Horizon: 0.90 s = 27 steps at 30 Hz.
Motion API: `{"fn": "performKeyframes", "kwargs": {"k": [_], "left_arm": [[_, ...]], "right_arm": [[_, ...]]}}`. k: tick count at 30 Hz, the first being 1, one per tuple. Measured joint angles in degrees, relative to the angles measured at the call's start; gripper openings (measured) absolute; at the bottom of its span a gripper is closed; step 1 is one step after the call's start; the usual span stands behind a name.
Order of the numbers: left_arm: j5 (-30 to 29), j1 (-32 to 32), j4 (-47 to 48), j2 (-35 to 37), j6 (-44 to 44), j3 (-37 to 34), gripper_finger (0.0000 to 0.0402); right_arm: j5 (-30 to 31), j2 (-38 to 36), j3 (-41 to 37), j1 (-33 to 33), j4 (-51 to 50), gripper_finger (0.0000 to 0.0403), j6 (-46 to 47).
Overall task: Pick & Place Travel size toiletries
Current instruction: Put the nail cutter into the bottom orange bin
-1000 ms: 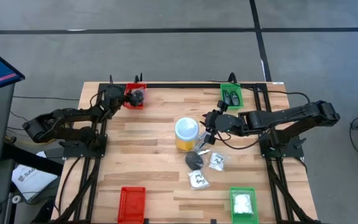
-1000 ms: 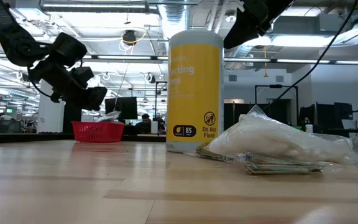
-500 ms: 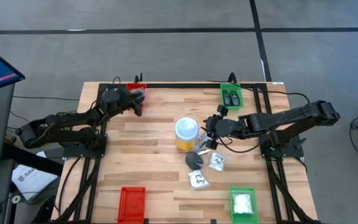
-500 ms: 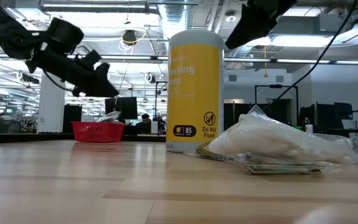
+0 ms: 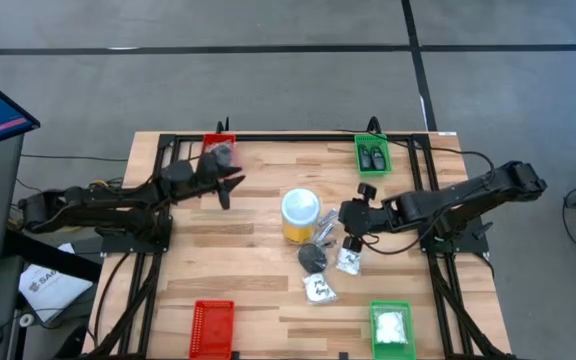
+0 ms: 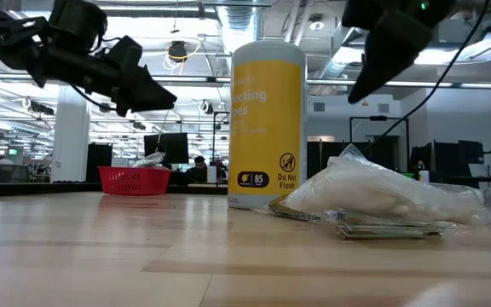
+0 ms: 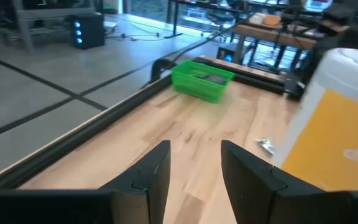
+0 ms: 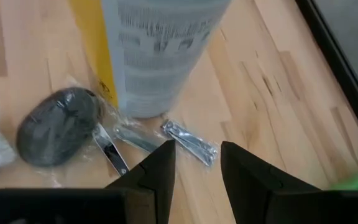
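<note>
Yellow jar: "Do Not Flush"; "85", prob.

You are working in a robotics lab set in a large open industrial hall. The wooden table sits in a black metal frame on a grey concrete floor marked with dark lines. Beyond it you see rows of ceiling lights, exposed ducts, columns and desks with monitors.
</note>
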<state>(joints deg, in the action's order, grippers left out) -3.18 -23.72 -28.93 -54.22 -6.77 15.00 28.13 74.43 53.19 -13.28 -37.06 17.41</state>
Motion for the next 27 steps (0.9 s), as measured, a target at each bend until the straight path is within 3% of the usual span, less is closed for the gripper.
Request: {"fn": "performKeyframes", "kwargs": {"k": [7,13,27], "left_arm": [[-0.09,2.05,-0.86,0.0,0.02,0.0,0.0131],[-0.3,2.69,-1.49,-0.02,0.02,0.0,0.0131],[-0.24,2.76,-2.19,-0.02,0.02,0.0,0.0131]], "right_arm": [[-0.33,0.02,-6.49,1.72,8.59,0.0118,-5.19],[-5.87,0.28,-10.25,6.02,14.75,0.0118,-7.97],[-8.86,15.44,-9.85,9.71,24.61,0.0118,-15.94]]}}
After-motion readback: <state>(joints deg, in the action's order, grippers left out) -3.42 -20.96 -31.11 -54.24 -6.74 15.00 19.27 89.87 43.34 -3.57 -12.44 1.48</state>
